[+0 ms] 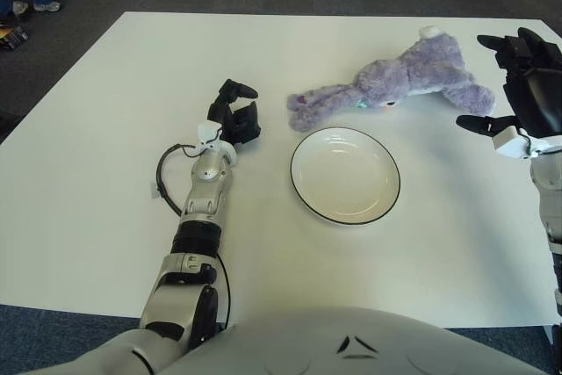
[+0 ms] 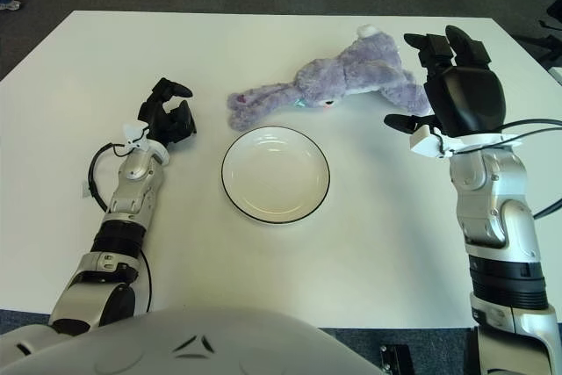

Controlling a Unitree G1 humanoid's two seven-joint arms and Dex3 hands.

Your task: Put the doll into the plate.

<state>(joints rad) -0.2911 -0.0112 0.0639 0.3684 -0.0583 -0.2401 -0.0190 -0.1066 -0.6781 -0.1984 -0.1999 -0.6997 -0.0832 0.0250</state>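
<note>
Fluffy purple plush rabbit doll [image 2: 347, 76] lies on white table [image 1: 88, 173], just behind empty white black-rimmed round plate [image 2: 275, 174]. R hand [image 2: 457, 85] just right of doll, fingers spread, prob. not touching. L hand [image 1: 234, 117] left of plate, loosely curled, empty.

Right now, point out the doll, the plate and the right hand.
doll [image 2: 351, 73], right eye view, on its purple body.
plate [image 2: 275, 219], right eye view, on its near rim.
right hand [image 2: 430, 85], right eye view, between its spread fingertips.
</note>
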